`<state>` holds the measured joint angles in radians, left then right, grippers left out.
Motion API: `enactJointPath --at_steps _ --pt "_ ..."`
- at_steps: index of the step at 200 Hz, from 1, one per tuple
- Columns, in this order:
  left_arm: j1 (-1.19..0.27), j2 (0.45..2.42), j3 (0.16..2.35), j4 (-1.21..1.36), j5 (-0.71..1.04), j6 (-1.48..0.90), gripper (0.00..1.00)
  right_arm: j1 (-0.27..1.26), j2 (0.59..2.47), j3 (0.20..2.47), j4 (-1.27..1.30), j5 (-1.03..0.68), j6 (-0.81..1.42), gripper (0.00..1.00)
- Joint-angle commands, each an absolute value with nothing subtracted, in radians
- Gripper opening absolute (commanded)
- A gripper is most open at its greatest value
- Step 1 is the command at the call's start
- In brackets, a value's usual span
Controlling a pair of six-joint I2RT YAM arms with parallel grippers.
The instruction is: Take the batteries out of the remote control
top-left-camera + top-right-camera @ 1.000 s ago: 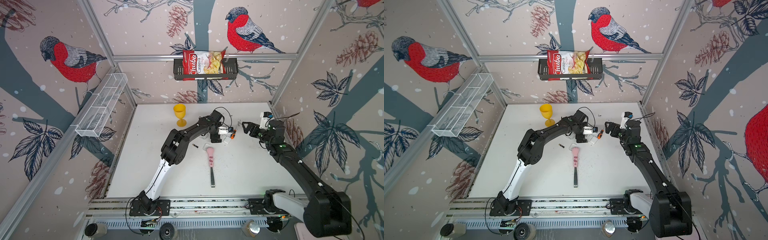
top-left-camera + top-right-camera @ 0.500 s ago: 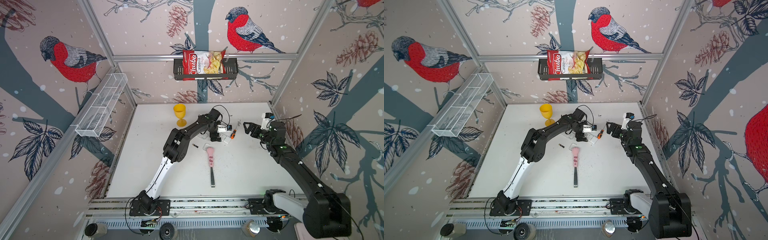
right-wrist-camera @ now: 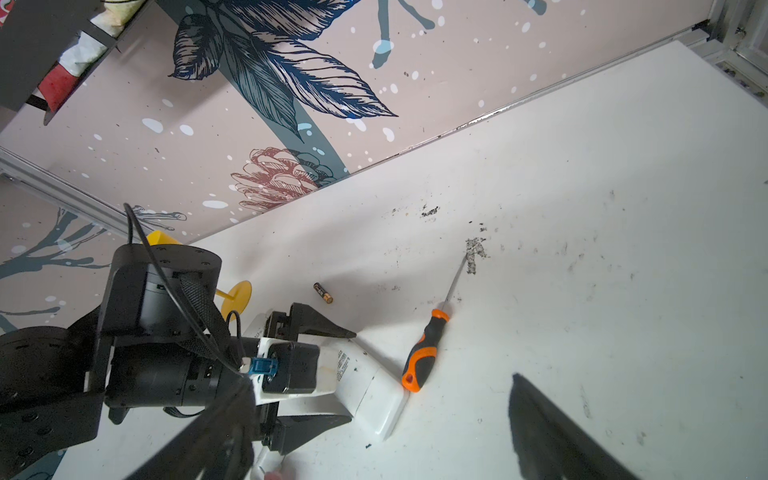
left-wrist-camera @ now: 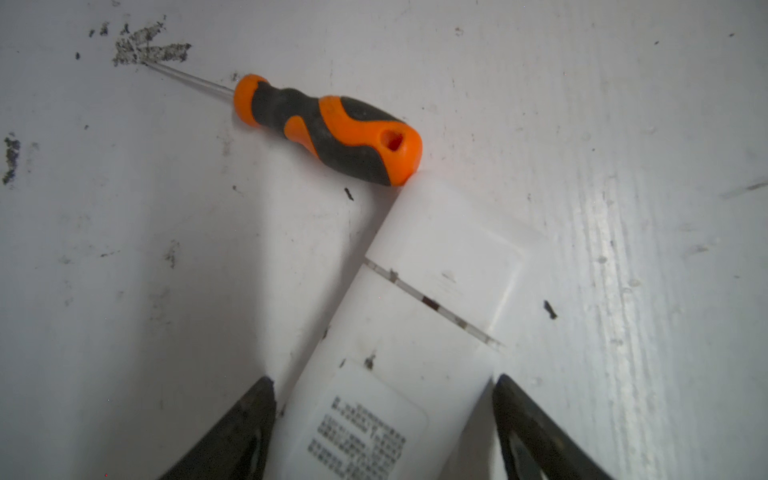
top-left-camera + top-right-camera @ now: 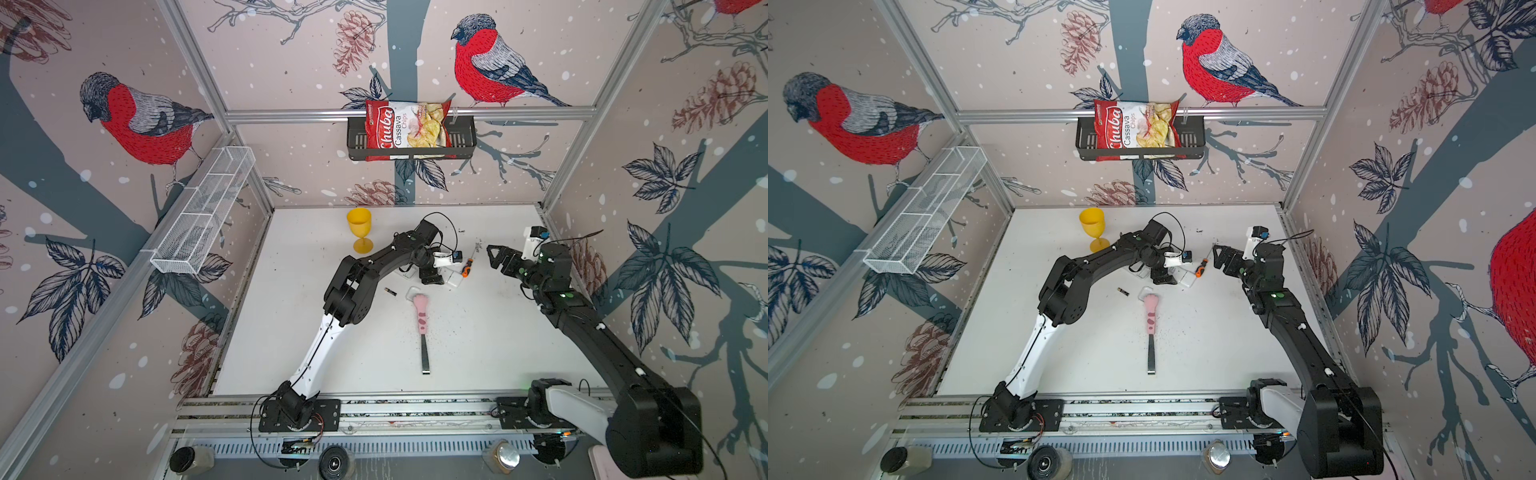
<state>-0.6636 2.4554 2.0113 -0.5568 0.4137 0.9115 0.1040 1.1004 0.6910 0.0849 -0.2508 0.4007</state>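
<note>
A small black gold-tipped battery (image 5: 390, 291) lies near the tabletop's (image 5: 478, 332) middle. Left gripper (image 4: 384, 379) sits around the white plastic remote (image 4: 415, 316); pinching it or not, I cannot tell. Squeeze evenly. Right gripper (image 5: 491, 257) is open.

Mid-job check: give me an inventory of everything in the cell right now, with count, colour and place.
white table: one, white, cell floor
white plastic remote control: one, white, mid-table, label up
slim black battery with a gold end: one seen loose, on the table left of the remote
orange-and-black-handled screwdriver: one, on the table, handle end at the remote's corner
pink-handled flat-bladed tool: one, pink and steel, table centre
yellow plastic goblet: one, yellow, upright, table back
black wall basket: one, black, back wall
red-and-white chips bag: one, in the black basket
white wire basket: one, white, left wall
left gripper: one, black, jaws astride the remote, contact unclear
right gripper: one, black, open, empty, right of the screwdriver
</note>
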Motion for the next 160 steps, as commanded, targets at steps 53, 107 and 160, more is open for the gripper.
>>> enactJointPath --at_steps 53,107,160 --pt "-0.656 2.422 1.901 -0.694 0.328 0.917 0.77 0.107 1.100 0.687 0.152 -0.281 0.428 0.94" --pt "-0.652 2.447 1.933 -0.708 0.321 0.904 0.82 0.113 1.086 0.680 0.156 -0.276 0.428 0.94" --pt "-0.662 2.474 1.990 -0.734 0.321 0.876 0.81 0.113 1.084 0.680 0.156 -0.278 0.428 0.94"
